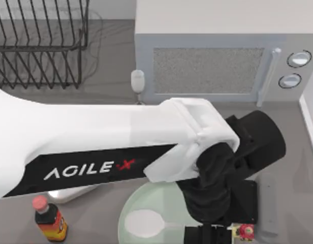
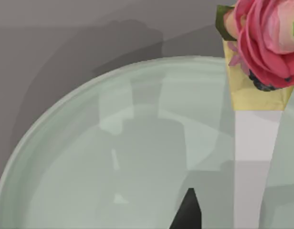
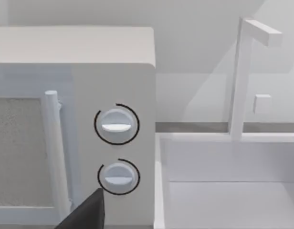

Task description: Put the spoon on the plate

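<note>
A sauce bottle [image 1: 50,219] stands at the left. Beside it the spoon [image 1: 142,222] lies on the plate [image 1: 127,208], bowl toward the left. The left gripper [image 1: 213,235] hangs over the handle end; whether its claw is open or closed, I cannot tell. Behind stands a microwave [image 1: 222,51].

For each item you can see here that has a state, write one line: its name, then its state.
spoon: lying with its bowl on the plate.
plate: flat on the table, holding the spoon.
left gripper: low over the plate, at the spoon's handle.
microwave: door closed.
bottle: upright, red cap on.
dish rack: standing, with nothing in its slots.
</note>
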Motion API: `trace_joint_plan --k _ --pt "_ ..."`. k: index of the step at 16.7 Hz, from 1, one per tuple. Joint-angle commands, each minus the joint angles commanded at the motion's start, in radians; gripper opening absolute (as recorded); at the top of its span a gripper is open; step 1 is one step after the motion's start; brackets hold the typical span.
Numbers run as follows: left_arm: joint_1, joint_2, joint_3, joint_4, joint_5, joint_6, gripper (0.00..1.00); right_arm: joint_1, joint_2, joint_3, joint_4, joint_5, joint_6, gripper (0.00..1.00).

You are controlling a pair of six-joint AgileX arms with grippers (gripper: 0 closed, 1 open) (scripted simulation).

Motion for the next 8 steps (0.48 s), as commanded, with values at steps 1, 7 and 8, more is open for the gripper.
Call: trace_joint_plan --k 1,7,8 --pt "-0.001 -0.002 -0.002 0.010 0.000 0.001 0.00 0.000 0.000 0.000 0.000 0.000 0.000 1.00" --pt "0.021 0.004 -0.016 0.040 -0.020 -0.017 0.00 0.000 0.000 0.000 0.000 0.000 0.000 1.00" --pt "0.028 0.007 -0.019 0.041 -0.025 -0.022 0.00 0.000 0.000 0.000 0.000 0.000 0.000 1.00"
